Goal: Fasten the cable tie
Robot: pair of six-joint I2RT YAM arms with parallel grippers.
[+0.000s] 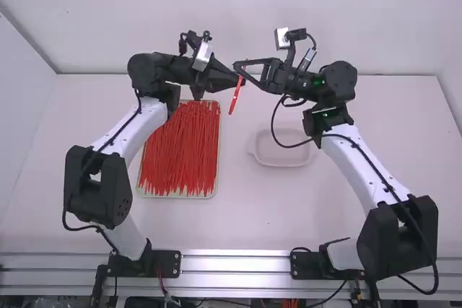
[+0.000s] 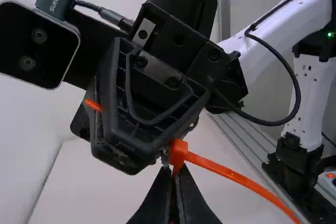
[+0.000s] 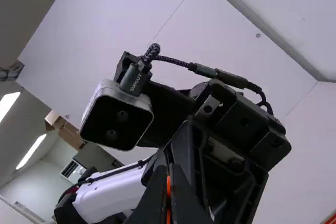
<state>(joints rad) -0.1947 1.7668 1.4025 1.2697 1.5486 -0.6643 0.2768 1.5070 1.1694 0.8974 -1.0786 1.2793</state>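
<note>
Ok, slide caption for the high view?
Left gripper and right gripper, both shut on one red cable tie, hold it above the table near the tray.

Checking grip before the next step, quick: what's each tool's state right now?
Left tool: closed, holding the cable tie.
Right tool: closed, holding the same cable tie.

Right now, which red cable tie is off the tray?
The cable tie held aloft between the left end effector and right end effector; the others lie heaped on the tray.
</note>
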